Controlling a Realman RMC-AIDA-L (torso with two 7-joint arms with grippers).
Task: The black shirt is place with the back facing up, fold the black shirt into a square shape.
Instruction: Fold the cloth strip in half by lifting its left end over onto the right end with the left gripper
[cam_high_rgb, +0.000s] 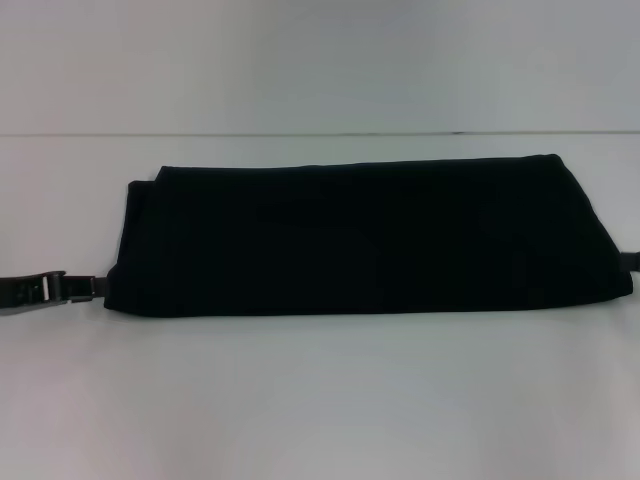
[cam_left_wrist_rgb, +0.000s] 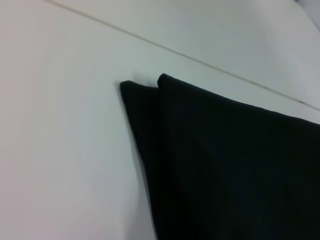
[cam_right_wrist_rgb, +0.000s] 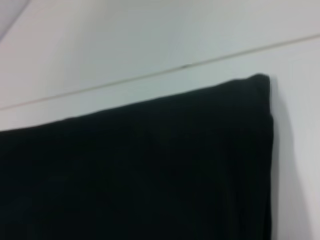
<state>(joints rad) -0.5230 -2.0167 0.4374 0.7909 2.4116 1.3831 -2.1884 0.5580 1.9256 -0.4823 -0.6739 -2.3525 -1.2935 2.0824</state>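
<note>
You have the black shirt (cam_high_rgb: 365, 240) lying on the table (cam_high_rgb: 320, 400) as a long folded band, left tool (cam_high_rgb: 40, 290) and right tool (cam_high_rgb: 628, 262) at its ends, grip unreadable, so next fold end to end.

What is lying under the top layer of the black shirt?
At the black shirt's left end, a lower black layer sticks out beneath the top fold. The white table lies below. Anything deeper between layers is covered.
</note>
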